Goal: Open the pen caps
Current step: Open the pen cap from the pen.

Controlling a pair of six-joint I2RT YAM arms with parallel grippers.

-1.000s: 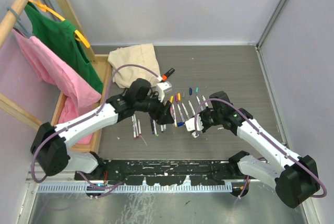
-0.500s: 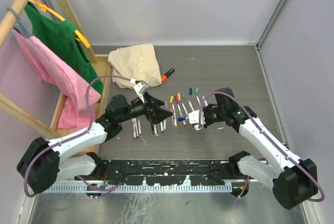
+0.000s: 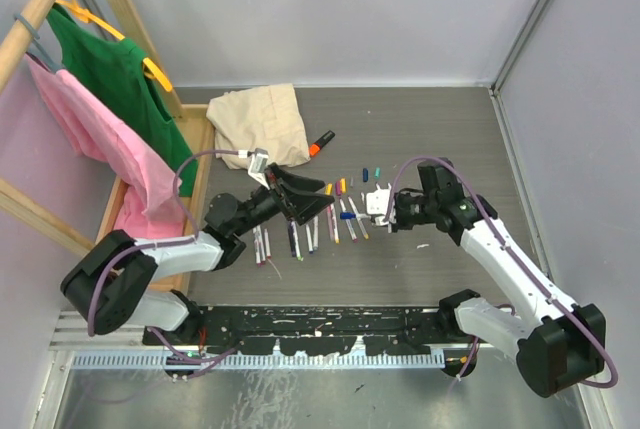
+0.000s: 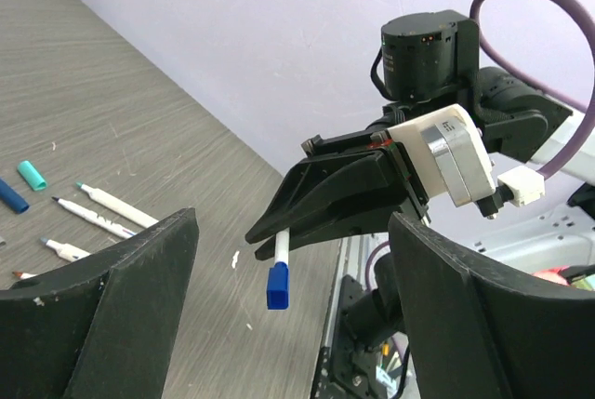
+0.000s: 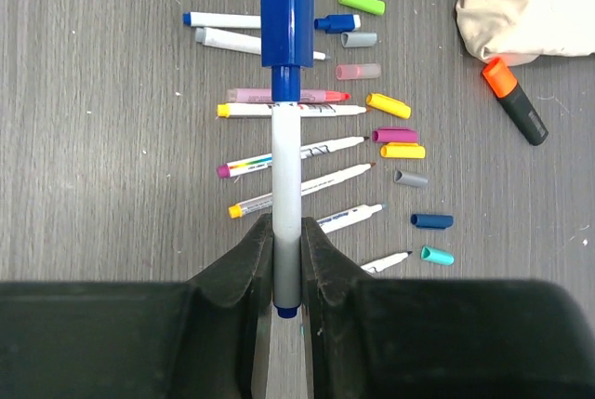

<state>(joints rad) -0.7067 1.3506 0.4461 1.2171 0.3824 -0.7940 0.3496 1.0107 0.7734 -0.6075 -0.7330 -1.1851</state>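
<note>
My right gripper (image 5: 286, 264) is shut on a thin white-barrelled pen (image 5: 286, 162) and holds it off the table. The pen's blue cap (image 5: 286, 34) is on its far end. In the left wrist view that blue cap (image 4: 277, 285) hangs in the gap between my wide-open left fingers (image 4: 112, 297), touching neither. From above, my left gripper (image 3: 316, 199) points right at the capped end (image 3: 347, 216), a short way off. My right gripper (image 3: 378, 205) is just right of it. Several loose pen caps (image 5: 402, 151) and uncapped pens (image 5: 307, 150) lie in rows on the table below.
A black marker with an orange cap (image 5: 514, 101) lies beside a beige cloth (image 3: 260, 124) at the back. A wooden rack with green and pink garments (image 3: 100, 119) stands at the left, over a wooden tray (image 3: 196, 164). Grey walls enclose the table.
My left gripper has opened wider and has moved up. My right gripper has carried the capped pen up and a little toward the back.
</note>
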